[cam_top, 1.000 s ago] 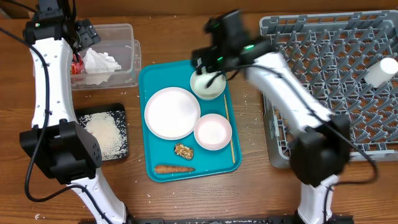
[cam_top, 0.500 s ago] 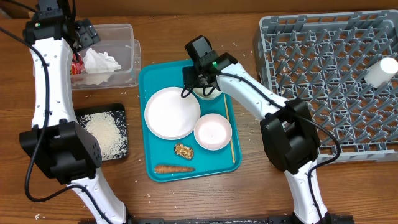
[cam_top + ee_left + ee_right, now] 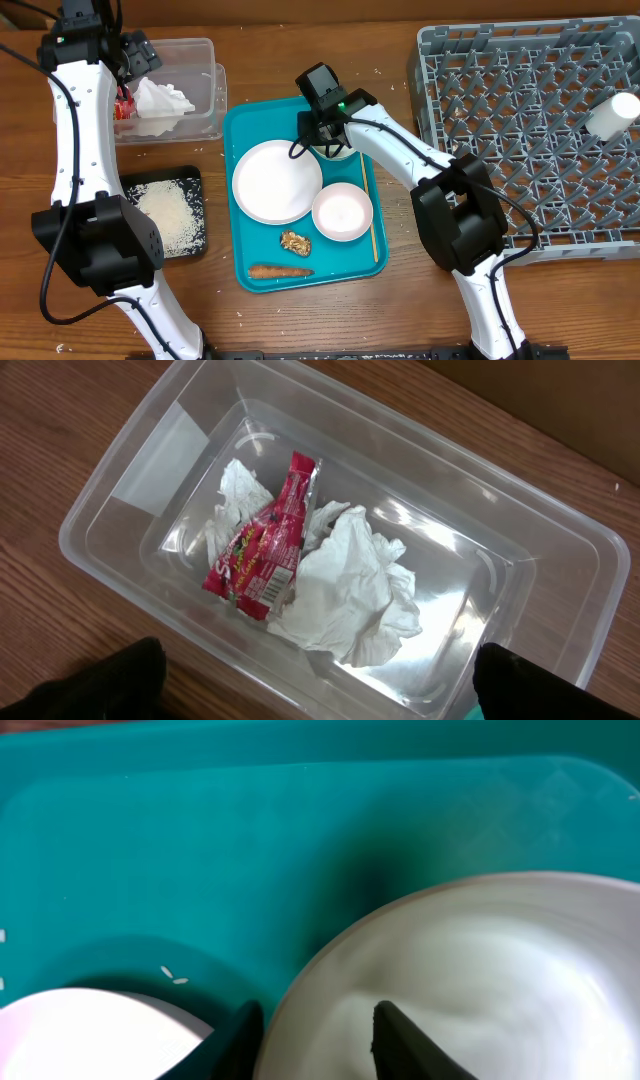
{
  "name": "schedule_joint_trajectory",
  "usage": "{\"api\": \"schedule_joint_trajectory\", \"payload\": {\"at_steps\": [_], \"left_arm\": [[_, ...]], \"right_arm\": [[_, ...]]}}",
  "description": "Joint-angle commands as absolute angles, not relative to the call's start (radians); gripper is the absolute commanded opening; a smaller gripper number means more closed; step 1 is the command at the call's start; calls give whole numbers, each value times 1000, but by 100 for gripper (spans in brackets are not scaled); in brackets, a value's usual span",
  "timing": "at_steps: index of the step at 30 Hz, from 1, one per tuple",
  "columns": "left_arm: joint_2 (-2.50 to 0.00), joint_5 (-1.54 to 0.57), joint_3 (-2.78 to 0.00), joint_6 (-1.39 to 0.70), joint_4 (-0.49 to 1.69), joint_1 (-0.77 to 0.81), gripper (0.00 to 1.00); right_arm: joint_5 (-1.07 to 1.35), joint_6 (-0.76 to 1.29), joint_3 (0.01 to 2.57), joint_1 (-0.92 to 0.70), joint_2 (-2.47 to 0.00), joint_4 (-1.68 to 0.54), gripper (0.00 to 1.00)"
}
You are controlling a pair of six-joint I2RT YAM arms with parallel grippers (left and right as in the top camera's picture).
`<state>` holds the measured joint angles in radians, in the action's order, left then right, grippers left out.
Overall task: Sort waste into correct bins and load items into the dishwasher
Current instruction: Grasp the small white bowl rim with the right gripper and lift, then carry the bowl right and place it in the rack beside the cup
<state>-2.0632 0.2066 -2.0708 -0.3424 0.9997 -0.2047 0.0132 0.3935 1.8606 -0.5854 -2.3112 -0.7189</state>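
Note:
A pale green bowl [image 3: 338,142] [image 3: 480,970] stands at the back of the teal tray [image 3: 238,130] [image 3: 200,870]. My right gripper [image 3: 322,128] [image 3: 318,1020] straddles the bowl's left rim, one finger outside and one inside, with a gap still showing at the inner finger. Beside it lie a white plate [image 3: 277,181] [image 3: 90,1035], a pink bowl [image 3: 342,212], a chopstick [image 3: 370,215], a carrot [image 3: 280,271] and a brown food scrap [image 3: 295,241]. My left gripper [image 3: 135,55] [image 3: 320,680] hangs open above the clear bin [image 3: 205,90] [image 3: 120,490], which holds a tissue [image 3: 350,590] and a red wrapper [image 3: 268,540].
The grey dishwasher rack [image 3: 530,120] fills the right side, with a white cup [image 3: 612,112] lying at its far right. A black tray of rice [image 3: 170,212] sits left of the teal tray. A few rice grains lie scattered on the wooden table.
My right arm swung left and came down onto the green bowl's rim, and its jaws have narrowed around that rim. The left arm has not moved.

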Motion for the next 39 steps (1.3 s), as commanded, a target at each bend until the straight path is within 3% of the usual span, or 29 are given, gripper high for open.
{"api": "schedule_joint_trajectory", "payload": {"at_steps": [1, 8, 17, 22, 26, 30, 36, 39], "left_arm": [[-2063, 217, -2069, -363, 998, -202, 100], [-2063, 216, -2069, -363, 998, -202, 100], [-2063, 217, -2069, -363, 998, -202, 100], [-2063, 217, -2069, -363, 998, -202, 100], [-2063, 217, -2069, -363, 998, -202, 100], [-2063, 217, -2069, -363, 998, -202, 100], [-2063, 217, -2069, -363, 998, -202, 100], [-2063, 217, -2069, -363, 998, -202, 100]], "right_arm": [[1, 398, 1876, -596, -2311, -720, 31], [1, 398, 2011, -591, -2304, -822, 4], [-75, 397, 2274, -526, -2243, -1027, 4], [-253, 397, 2345, -382, -2196, -1148, 4], [-246, 395, 2344, -216, -2189, -1230, 4], [-31, 393, 2341, -12, -2190, -1288, 4], [696, 231, 2312, 362, -2190, -1309, 4], [889, 163, 2283, 486, -2190, -1315, 4]]}}
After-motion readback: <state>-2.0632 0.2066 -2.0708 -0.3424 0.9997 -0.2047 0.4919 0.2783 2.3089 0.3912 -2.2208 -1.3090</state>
